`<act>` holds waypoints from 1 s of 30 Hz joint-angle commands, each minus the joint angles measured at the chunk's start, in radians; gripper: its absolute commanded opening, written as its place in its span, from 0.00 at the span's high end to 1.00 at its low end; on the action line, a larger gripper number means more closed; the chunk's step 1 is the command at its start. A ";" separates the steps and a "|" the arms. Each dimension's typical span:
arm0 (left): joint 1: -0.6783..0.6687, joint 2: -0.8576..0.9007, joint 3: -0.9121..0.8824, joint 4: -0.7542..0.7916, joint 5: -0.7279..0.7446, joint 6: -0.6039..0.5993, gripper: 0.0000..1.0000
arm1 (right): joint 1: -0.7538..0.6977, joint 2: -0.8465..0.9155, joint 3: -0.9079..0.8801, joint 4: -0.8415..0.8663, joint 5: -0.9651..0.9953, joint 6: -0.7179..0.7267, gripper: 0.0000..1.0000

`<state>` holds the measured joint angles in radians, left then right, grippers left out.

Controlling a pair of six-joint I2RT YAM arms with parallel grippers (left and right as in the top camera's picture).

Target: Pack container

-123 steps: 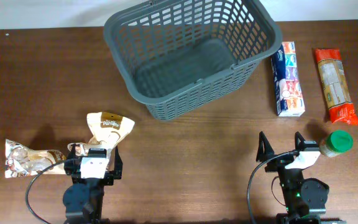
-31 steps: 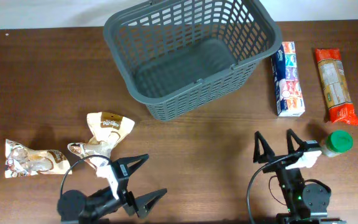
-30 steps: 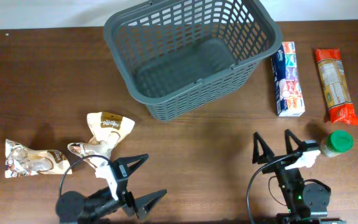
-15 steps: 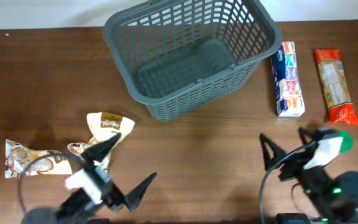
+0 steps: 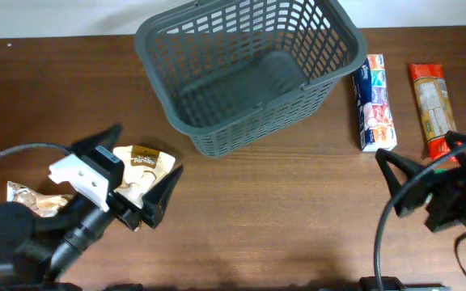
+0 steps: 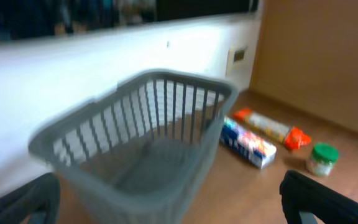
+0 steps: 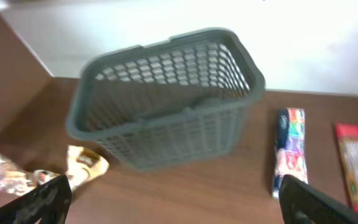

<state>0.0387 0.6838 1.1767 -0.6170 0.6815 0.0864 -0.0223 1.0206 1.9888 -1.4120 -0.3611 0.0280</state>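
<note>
The dark grey slotted basket (image 5: 154, 61) stands empty at the back centre of the table. It also shows in the left wrist view (image 6: 61, 140) and the right wrist view (image 7: 92, 127). My left gripper (image 5: 147, 149) is open and empty, raised over the beige packet (image 5: 142, 164). My right gripper (image 5: 431, 136) is open and empty, raised at the right front, near the red packet (image 5: 429, 93). In both wrist views the fingers are spread wide, in the left (image 6: 173, 205) and in the right (image 7: 178, 205), with nothing between them.
A blue box (image 5: 376, 103) lies right of the basket, beside the red packet. A green-lidded jar (image 6: 321, 158) stands near them and is hidden by my right arm in the overhead view. A second snack packet (image 5: 24, 202) lies at the far left.
Both arms have lifted from the front edge. The left gripper swung up over the beige packet. The right gripper moved right and now covers the jar.
</note>
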 commanded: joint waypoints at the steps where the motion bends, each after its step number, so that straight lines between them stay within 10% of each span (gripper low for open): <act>1: -0.002 0.033 0.089 0.014 0.047 0.020 0.01 | 0.009 0.019 0.105 -0.014 -0.081 -0.021 0.01; 10: -0.071 0.274 0.574 -0.474 -0.196 0.026 0.01 | 0.009 0.096 0.185 -0.056 0.073 0.032 0.01; 19: -0.536 0.531 0.902 -0.650 -0.296 0.030 0.00 | 0.009 0.352 0.282 -0.062 -0.135 -0.014 0.01; 26: -0.934 0.673 0.904 -0.802 -0.876 -0.224 0.01 | 0.009 0.475 0.345 -0.107 0.076 -0.072 0.01; 30: -0.967 0.729 0.904 -0.917 -0.963 -0.366 0.01 | 0.009 0.496 0.345 -0.095 0.086 -0.141 0.01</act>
<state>-0.9031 1.3914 2.0720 -1.4715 -0.0731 -0.0967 -0.0223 1.5139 2.3009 -1.5154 -0.3317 -0.0414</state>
